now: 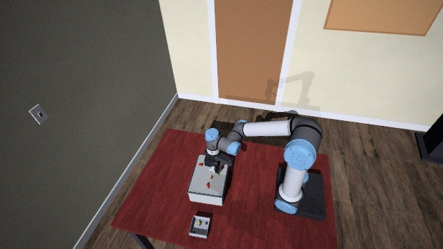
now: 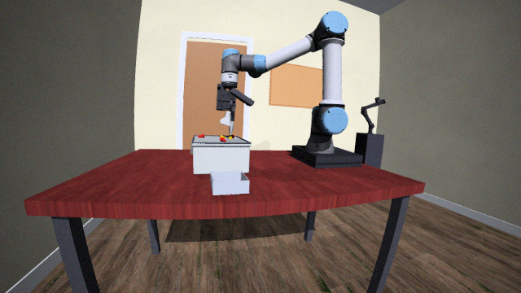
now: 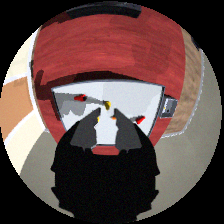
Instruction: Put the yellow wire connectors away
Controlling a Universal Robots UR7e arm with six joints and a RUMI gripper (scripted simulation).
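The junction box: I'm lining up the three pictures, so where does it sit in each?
Top: junction box near the table's front edge, below the tool case.
Exterior: centre, on the table directly in front of the tool case.
Wrist: a sliver at the right, beside the case's lid.
Shared landmark: the grey tool case with red and yellow connectors on its lid.

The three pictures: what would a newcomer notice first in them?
First, the tall white and grey robot arm with blue joints, reaching left from its base on the dark red wooden table. Its black gripper hangs empty just above the grey tool case's lid, where small red and yellow wire connectors lie scattered.
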